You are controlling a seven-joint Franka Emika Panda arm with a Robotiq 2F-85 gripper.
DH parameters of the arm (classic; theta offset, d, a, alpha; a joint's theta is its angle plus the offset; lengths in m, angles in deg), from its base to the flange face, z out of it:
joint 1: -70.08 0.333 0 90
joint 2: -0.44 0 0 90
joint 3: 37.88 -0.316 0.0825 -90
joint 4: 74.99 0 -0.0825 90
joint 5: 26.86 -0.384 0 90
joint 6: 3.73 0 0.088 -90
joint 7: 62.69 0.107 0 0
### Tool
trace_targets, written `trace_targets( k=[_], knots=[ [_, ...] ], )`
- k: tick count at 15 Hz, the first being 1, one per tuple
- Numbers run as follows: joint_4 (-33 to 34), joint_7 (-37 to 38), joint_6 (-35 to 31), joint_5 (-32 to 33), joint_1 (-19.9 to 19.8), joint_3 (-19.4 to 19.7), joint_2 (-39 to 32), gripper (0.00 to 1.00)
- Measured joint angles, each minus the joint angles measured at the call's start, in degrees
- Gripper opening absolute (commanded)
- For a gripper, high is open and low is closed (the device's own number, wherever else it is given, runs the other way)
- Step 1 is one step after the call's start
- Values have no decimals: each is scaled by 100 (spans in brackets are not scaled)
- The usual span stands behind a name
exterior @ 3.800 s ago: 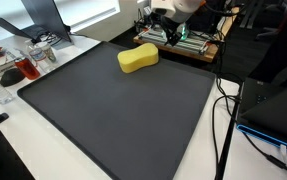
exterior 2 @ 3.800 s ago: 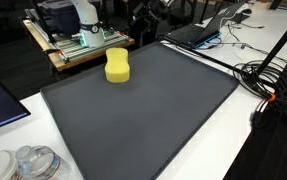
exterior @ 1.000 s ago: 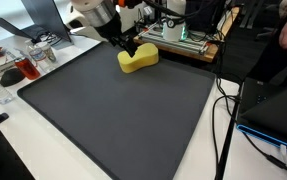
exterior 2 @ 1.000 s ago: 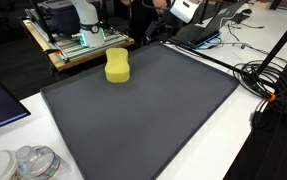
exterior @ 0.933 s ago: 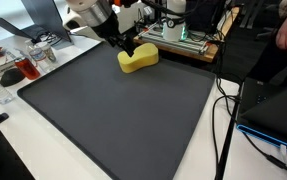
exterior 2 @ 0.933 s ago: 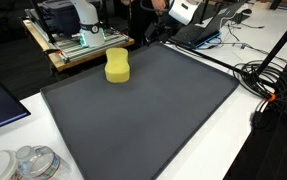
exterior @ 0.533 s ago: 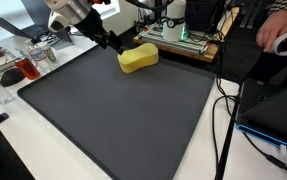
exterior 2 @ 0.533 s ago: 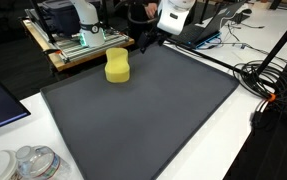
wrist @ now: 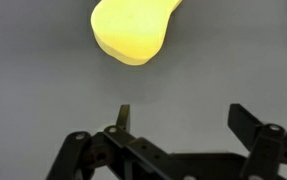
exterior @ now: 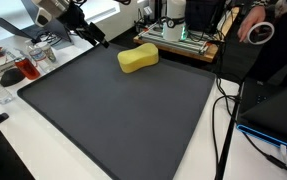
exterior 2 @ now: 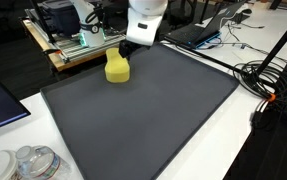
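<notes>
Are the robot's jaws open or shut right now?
Open. In the wrist view the gripper has its jaws spread wide with nothing between; the yellow sponge lies ahead, untouched.

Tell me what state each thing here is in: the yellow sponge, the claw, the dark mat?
dark mat: spread flat on the white table.
yellow sponge: lying on the dark mat, not held, apart from the gripper.
gripper: open, nothing between its fingers, hovering over the dark mat short of the yellow sponge.
</notes>
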Motion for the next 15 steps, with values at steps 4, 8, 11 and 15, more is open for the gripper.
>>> trace_targets(
  k=[4,8,11,15],
  knots=[
    [-103,-625,-29,-411,-416,36,0,100],
    [-285,-1216,-88,-782,-801,106,5,100],
    [-579,-1719,-237,-981,-1031,162,79,100],
    [-1160,-2380,-584,-1236,-1259,233,333,100]
  ],
)
